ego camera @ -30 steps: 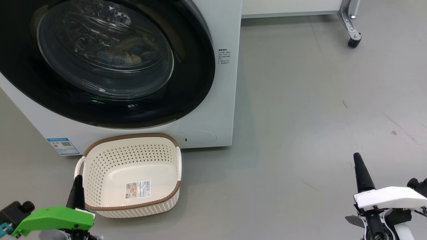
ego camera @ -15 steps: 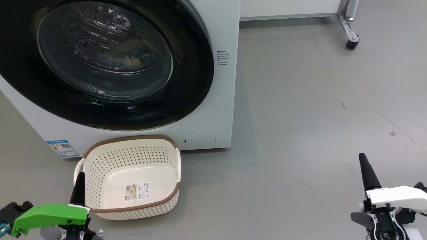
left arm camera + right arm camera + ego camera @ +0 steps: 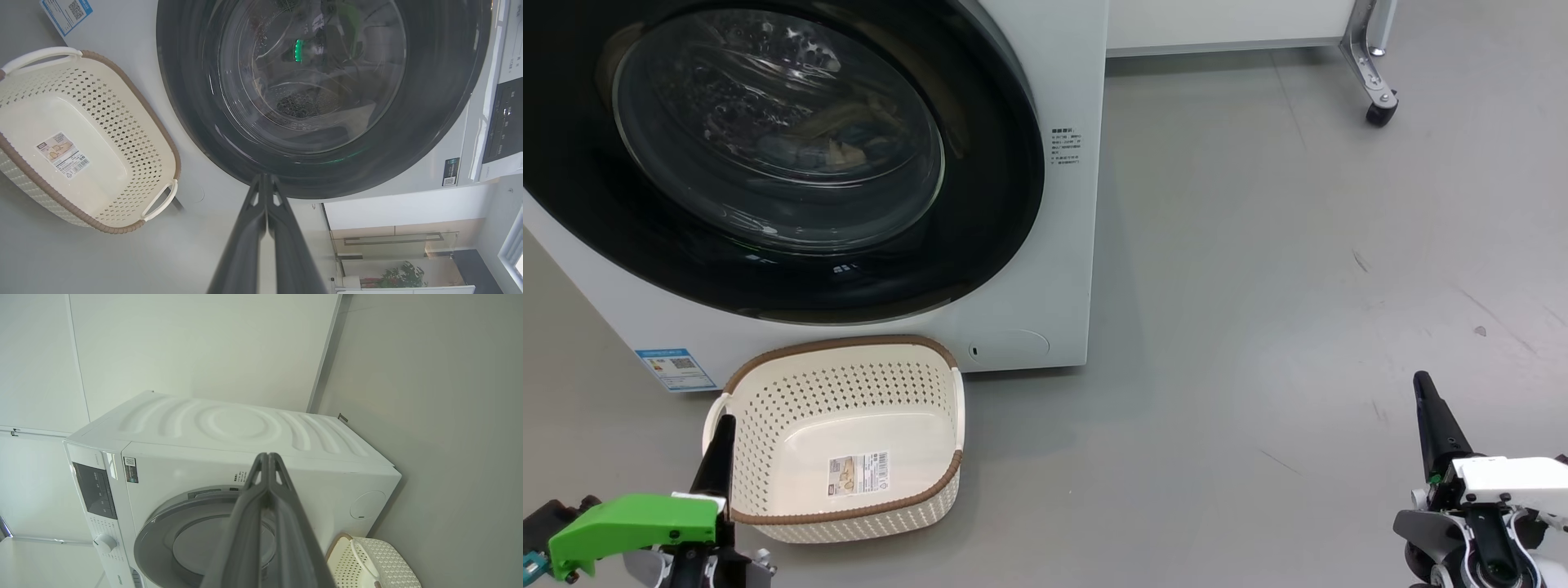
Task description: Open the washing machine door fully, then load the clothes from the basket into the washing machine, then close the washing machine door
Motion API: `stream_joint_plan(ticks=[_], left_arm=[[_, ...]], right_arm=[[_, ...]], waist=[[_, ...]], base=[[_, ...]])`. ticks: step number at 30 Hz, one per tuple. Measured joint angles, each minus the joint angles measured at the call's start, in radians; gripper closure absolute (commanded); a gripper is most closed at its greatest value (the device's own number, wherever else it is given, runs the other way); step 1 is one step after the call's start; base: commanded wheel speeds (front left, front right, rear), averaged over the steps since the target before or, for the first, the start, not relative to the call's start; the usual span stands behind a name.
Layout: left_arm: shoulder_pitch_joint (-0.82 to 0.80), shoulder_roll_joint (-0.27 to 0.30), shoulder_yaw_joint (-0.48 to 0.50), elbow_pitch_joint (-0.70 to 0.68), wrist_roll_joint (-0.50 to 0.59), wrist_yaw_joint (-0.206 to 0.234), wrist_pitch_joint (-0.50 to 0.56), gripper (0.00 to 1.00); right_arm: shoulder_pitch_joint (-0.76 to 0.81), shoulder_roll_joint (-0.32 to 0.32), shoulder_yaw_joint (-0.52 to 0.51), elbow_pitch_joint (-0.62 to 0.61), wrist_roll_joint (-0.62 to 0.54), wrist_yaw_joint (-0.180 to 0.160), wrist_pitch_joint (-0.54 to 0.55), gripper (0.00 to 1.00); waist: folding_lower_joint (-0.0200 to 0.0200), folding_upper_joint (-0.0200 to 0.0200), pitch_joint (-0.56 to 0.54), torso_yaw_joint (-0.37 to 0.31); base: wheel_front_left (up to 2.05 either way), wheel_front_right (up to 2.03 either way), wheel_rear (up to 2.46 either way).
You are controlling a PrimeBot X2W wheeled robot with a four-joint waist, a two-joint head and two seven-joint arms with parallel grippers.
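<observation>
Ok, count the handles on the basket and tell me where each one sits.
2. One handle is on the basket end nearest the blue sticker; the other handle is on the opposite end. Both show fully.

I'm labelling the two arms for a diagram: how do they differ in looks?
The left gripper is long, tapered and dark, with a bright green wrist cover; the right gripper is the same dark shape, with a white wrist cover.

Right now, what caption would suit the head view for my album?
Washing machine door shut, clothes inside, basket empty on the floor, left hand and right hand shut.
</observation>
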Motion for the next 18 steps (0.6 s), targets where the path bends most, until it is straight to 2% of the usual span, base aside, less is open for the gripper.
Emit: stream_joint_plan(ticks=[11,18], left_arm=[[-0.021,-0.004,0.008,0.014,-0.158,0.000,0.036,1.00],[-0.021,-0.006,0.008,0.015,-0.160,0.000,0.036,1.00]], right_arm=[[-0.018,-0.001,-0.031,0.013,0.155,0.010,0.035,1.00],[-0.018,-0.001,-0.031,0.016,0.155,0.010,0.035,1.00]], waist=[[0.0000,0.0000,-0.006,-0.003],[0.0000,0.0000,-0.006,-0.003]], base=[[0.00,0.00,0.00],[0.00,0.00,0.00]])
